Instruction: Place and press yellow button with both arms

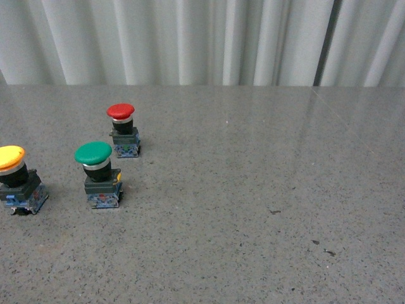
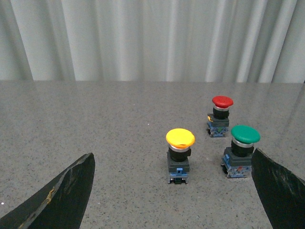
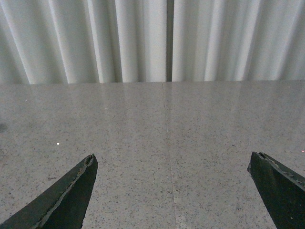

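The yellow button [image 1: 14,174] stands upright on the grey table at the far left edge of the front view, its cap partly cut off. In the left wrist view the yellow button [image 2: 179,153] stands ahead of my left gripper [image 2: 172,164], between its wide-open black fingers [image 2: 66,191]. My right gripper [image 3: 172,164] is open and empty over bare table, with its fingers [image 3: 71,195] spread wide. Neither arm shows in the front view.
A green-capped button [image 1: 99,172] stands right of the yellow one, and a red-capped button [image 1: 123,130] stands behind it. Both also show in the left wrist view, green [image 2: 241,150] and red [image 2: 220,116]. White curtains [image 1: 202,38] hang behind the table [image 1: 266,190].
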`<state>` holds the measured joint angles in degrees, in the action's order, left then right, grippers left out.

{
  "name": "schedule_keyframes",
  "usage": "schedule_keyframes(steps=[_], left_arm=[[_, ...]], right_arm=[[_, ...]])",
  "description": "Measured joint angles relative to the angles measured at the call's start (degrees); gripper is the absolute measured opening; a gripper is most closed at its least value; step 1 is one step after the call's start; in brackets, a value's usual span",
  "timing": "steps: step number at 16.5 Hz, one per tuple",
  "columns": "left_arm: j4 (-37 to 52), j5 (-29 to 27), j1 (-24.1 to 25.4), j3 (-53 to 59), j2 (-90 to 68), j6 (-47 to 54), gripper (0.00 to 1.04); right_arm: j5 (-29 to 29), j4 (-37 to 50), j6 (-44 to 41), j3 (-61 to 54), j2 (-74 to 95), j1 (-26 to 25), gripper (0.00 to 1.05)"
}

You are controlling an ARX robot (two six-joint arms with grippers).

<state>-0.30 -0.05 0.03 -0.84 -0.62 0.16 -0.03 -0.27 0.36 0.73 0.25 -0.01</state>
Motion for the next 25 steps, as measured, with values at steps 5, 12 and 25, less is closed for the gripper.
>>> schedule_keyframes(steps=[5, 12, 25], left_arm=[[0.0, 0.0, 0.0, 0.0, 0.0, 0.0, 0.98], [0.02, 0.0, 0.0, 0.0, 0.0, 0.0, 0.98], [3.1, -2.45, 0.79, -15.58, -27.23, 1.79, 0.98]], right_arm=[[0.0, 0.0, 0.0, 0.0, 0.0, 0.0, 0.98], [0.0, 0.0, 0.0, 0.0, 0.0, 0.0, 0.98], [0.0, -0.02, 0.0, 0.0, 0.0, 0.0, 0.98]])
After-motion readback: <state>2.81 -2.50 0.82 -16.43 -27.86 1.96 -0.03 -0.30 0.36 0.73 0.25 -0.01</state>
